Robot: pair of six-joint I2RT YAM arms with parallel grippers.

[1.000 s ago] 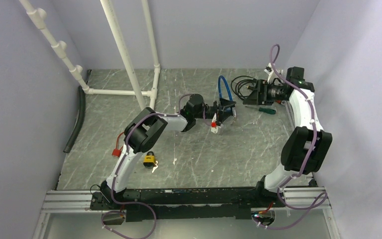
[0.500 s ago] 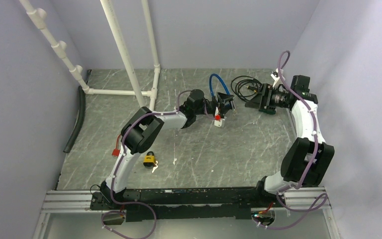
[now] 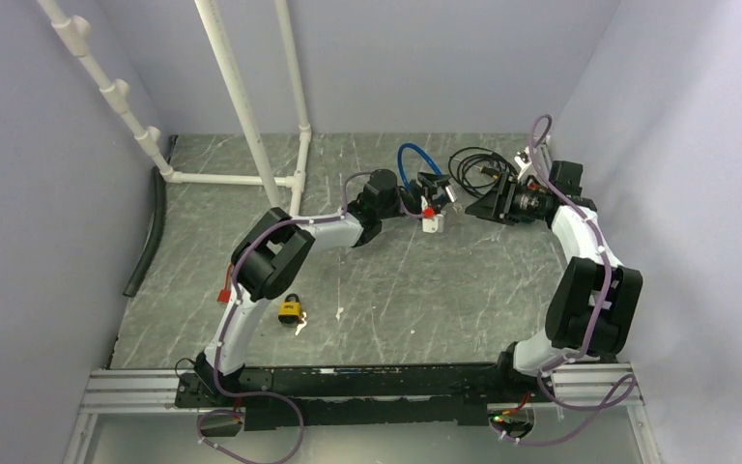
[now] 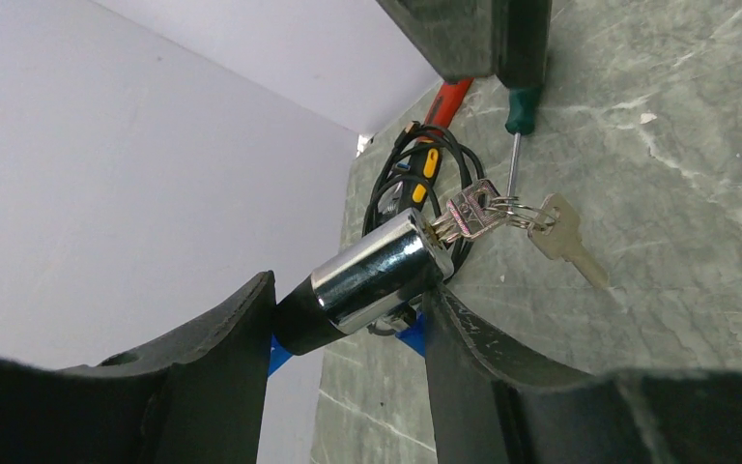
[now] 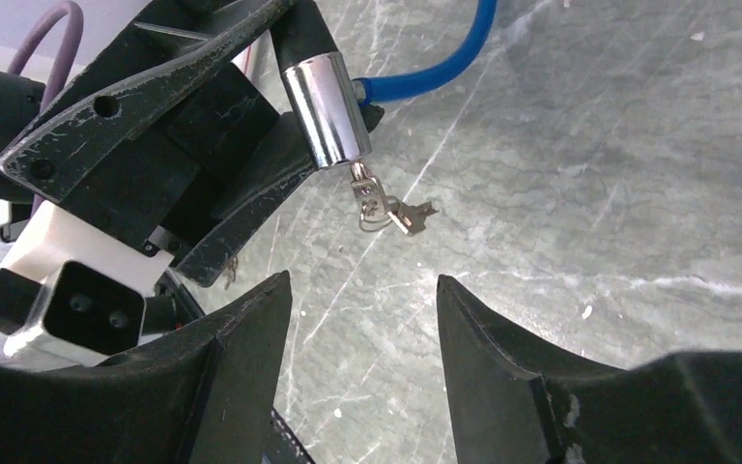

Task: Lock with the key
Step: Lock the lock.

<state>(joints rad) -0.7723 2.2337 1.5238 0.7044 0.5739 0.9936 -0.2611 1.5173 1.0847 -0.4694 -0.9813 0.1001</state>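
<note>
**Q:** Where is the lock, and what holds it?

**A:** The left fingers (image 4: 214,360) are clenched on the cable lock (image 4: 372,273), one on each side of its chrome barrel. The lock is at the far middle of the desk (image 3: 396,290). Its blue cable (image 5: 444,68) loops away from the barrel's back end.

**Q:** Where is the key?

**A:** The key (image 4: 464,217) sits in the keyhole at the barrel's open end. A ring on it carries a spare key (image 4: 565,239).

**Q:** What is the state of the right arm?

**A:** The right fingers (image 5: 242,360) are partly open and closing, with nothing between them. They face the key end, near it but apart.

**Q:** What else is present?

**A:** A screwdriver (image 4: 519,108) with a green handle lies just beyond the keys, beside a coil of black cord (image 3: 469,162). A yellow padlock (image 3: 291,309) rests on the desk by the left arm, well apart from the cable lock.
</note>
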